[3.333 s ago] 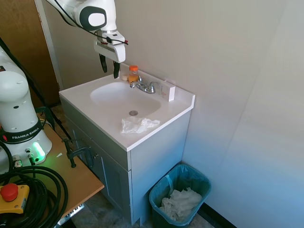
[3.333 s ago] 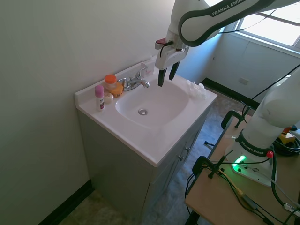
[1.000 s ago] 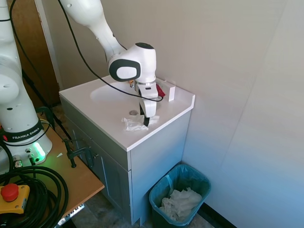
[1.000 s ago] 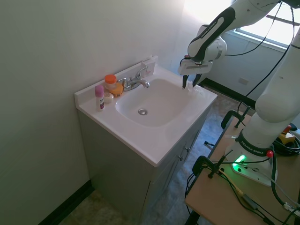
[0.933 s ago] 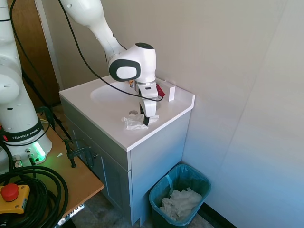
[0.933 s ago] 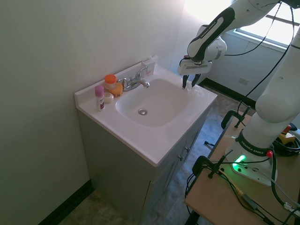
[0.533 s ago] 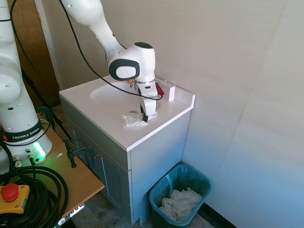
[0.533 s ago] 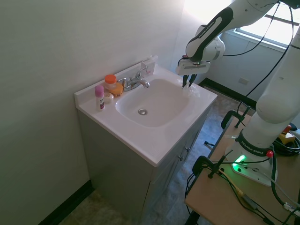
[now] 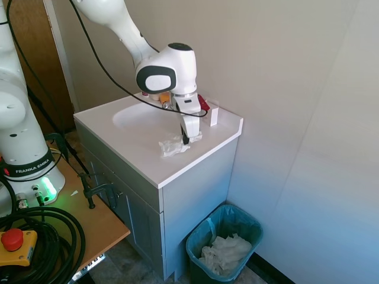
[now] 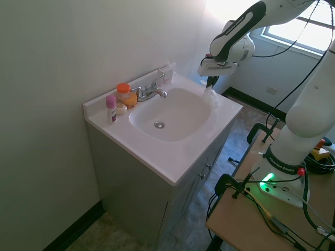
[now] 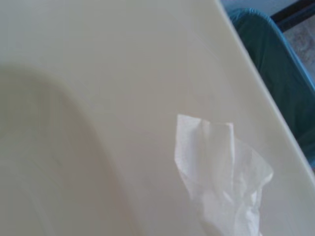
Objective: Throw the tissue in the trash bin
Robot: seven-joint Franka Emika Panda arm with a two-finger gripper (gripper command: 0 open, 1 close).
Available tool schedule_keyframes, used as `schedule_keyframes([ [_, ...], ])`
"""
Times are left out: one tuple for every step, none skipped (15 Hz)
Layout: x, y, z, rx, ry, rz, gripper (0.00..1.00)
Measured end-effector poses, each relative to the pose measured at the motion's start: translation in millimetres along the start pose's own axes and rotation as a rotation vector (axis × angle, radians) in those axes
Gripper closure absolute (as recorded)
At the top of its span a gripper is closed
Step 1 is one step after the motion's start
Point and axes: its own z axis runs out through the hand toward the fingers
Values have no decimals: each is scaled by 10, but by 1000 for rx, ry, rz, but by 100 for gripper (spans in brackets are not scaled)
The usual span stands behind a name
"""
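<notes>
Bathroom vanity, white desk (image 9: pixel 130 155) with a moulded sink (image 10: pixel 172 117), set against a plain wall. Tissue (image 9: pixel 174 146) is pinched at its upper end by the tool (image 9: pixel 186 140), fingers closed narrow on it; the rest of the tissue hangs down and its lower part looks to be touching the desk near the front right corner, just beside the sink bowl. In the second exterior view the tissue (image 10: pixel 210 97) dangles under the tool (image 10: pixel 211 82) over the desk edge by the sink rim. Wrist view shows the tissue (image 11: pixel 221 182) as a thin wrinkled white sheet rising from the bottom edge over the white desk, with the curve of the sink bowl to one side and the trash bin (image 11: pixel 275 73) showing beyond the desk edge.

Trash bin (image 9: pixel 224 241) is on the floor at the foot of the vanity, by the wall, well below the tissue; teal, with a bluish bag liner, and a wad of crumpled white paper (image 9: pixel 224 251) inside.

At the back of the sink: chrome faucet (image 10: pixel 151 91), orange-capped bottle (image 10: pixel 123 93), pink-capped tube (image 10: pixel 111 107) standing upright near the back left corner. Small white box (image 9: pixel 214 115) stands by the backsplash, near the tool.
</notes>
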Motion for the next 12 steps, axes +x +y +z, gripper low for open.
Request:
schedule_keyframes([
  [136,26,-192,31,19,30,100],
  [295,50,-387,65,33,72,100],
  [463,68,-533,91,45,114,100],
  [639,83,-638,112,56,156,100],
  [832,95,-690,129,68,204,100],
  [1036,116,-677,135,80,251,100],
  [1234,134,-600,134,88,302,100],
  [1432,140,-480,132,92,351,100],
  [1613,136,-330,126,94,392,100],
  [1761,113,-165,118,96,421,100],
  [1886,79,-7,107,100,440,100],
  [1969,49,154,93,103,450,100],
])
